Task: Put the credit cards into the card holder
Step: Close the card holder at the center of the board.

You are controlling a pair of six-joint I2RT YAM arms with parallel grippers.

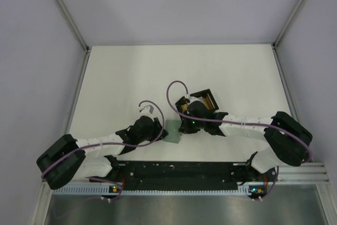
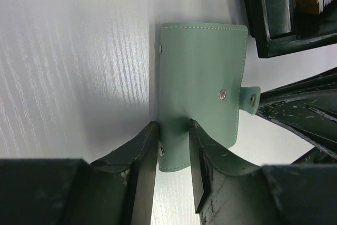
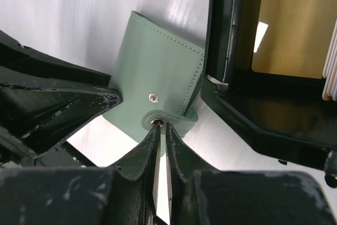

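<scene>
Two holds: right fingers (image 3: 141,157) pinch snap tab (image 3: 176,120) of holder (image 2: 202,77); left fingers (image 2: 141,154), part-open, straddle its edge. Best pin firmly, peel slowly.

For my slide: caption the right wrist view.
Right gripper nips the snap tab of a sage-green stitched card holder beside a black plastic compartment box.

You've got a card holder (image 2: 202,72) in matt, smooth leather-look material w/ stitched edges & shiny metal snaps (image 2: 222,95). The box (image 3: 231,104) is glossy black plastic; the table (image 2: 68,67) is white w/ fine grain, slight sheen. Your left gripper (image 2: 174,130) is scuffed black plastic.
</scene>
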